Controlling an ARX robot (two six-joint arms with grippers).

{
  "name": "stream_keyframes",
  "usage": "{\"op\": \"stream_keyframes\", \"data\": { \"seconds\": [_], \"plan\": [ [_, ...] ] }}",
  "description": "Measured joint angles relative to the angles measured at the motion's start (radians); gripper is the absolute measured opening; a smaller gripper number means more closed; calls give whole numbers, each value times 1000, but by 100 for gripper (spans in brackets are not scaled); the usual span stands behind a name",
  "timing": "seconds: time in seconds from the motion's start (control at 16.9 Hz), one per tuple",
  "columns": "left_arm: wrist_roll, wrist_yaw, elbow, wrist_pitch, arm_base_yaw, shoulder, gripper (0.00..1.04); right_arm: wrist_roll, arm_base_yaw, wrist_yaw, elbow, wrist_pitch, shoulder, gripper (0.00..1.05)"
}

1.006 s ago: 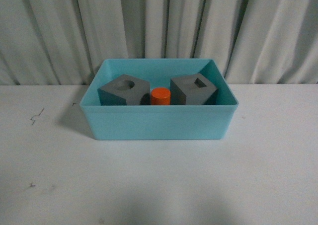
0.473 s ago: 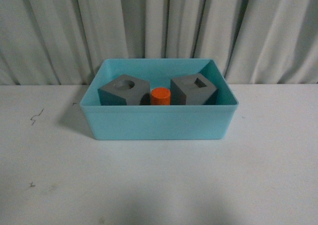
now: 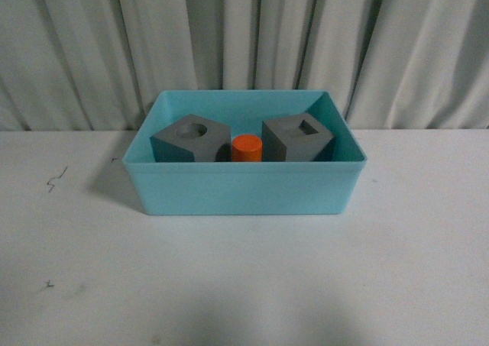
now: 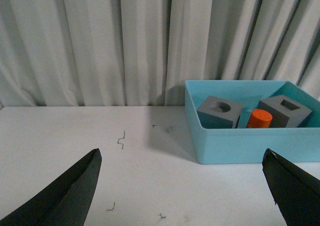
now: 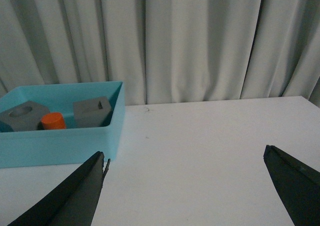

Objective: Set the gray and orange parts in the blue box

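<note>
Black fingers of the left gripper stood wide apart in the left wrist view, one finger at each lower corner of the picture, and nothing was between them except the white table. The right gripper was the same in the right wrist view: its two dark fingers were spread far from each other and held nothing, above a bare part of the table. Both grippers were well apart from the blue box, and neither arm appeared in the front view. The box stood on the table near the gray curtain at the back. Inside it were all three parts in one row. The gray cube with a round recess was on the left side, the gray cube with a square recess was on the right side, and the orange cylinder stood upright between them, just beside both. Whether it touched the cubes I could not tell. Both cubes were turned with a corner toward the front wall of the box. Some small dark marks were on the table to the left of the box.
</note>
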Motion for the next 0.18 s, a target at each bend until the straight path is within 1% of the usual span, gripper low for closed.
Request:
{"op": "stream_keyframes", "data": {
  "seconds": [0.18],
  "plan": [
    [0,0,0,0,0,0,98,0,0,0,0,0,0,98]
  ]
}}
